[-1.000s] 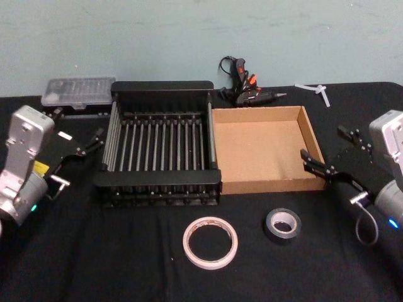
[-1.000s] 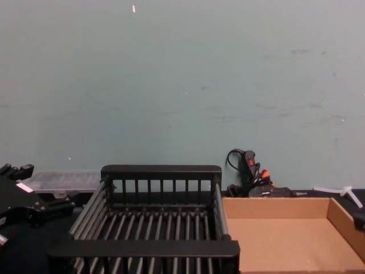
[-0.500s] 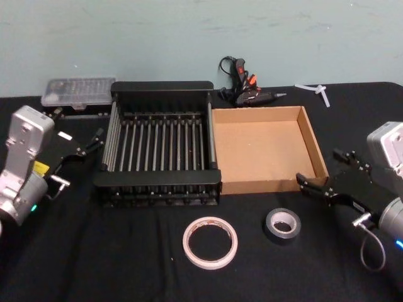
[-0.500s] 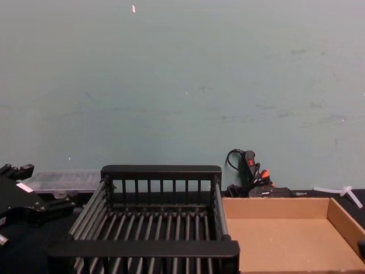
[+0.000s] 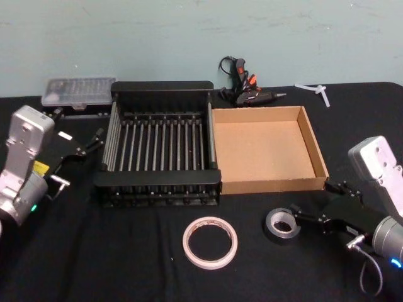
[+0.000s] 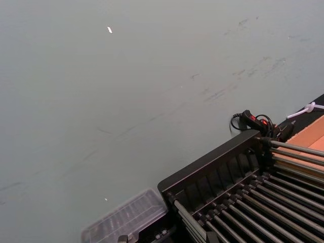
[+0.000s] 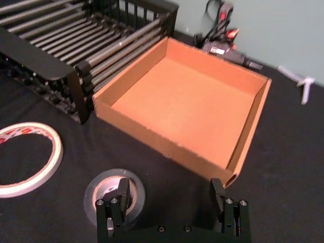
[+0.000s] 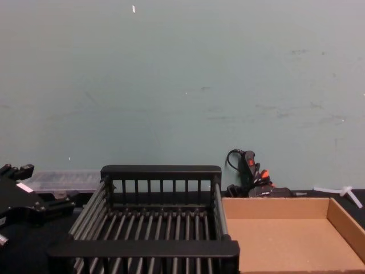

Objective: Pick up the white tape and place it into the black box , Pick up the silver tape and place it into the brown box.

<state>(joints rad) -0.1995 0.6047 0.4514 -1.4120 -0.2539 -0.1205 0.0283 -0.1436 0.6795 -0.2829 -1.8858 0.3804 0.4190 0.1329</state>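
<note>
The silver tape [image 5: 281,224] lies flat on the black cloth in front of the brown box [image 5: 271,185]. My right gripper [image 5: 313,200] is open and low at its right side. In the right wrist view, one finger [image 7: 120,200] hangs over the silver tape [image 7: 96,191] and the other over bare cloth near the brown box's corner [image 7: 230,172]. The white tape [image 5: 210,242] lies flat to the left, in front of the black box [image 5: 157,179], which holds nothing. My left gripper [image 5: 79,123] is parked, open, left of the black box.
Glue guns [image 5: 242,85] with cables lie behind the two boxes. A clear plastic case [image 5: 79,91] sits at the back left. A white plastic piece [image 5: 315,90] lies at the back right. The black box and brown box stand side by side, touching.
My right gripper has dropped and come forward from beside the brown box's right wall to the silver tape, staying open. The left arm and both tapes have not moved.
</note>
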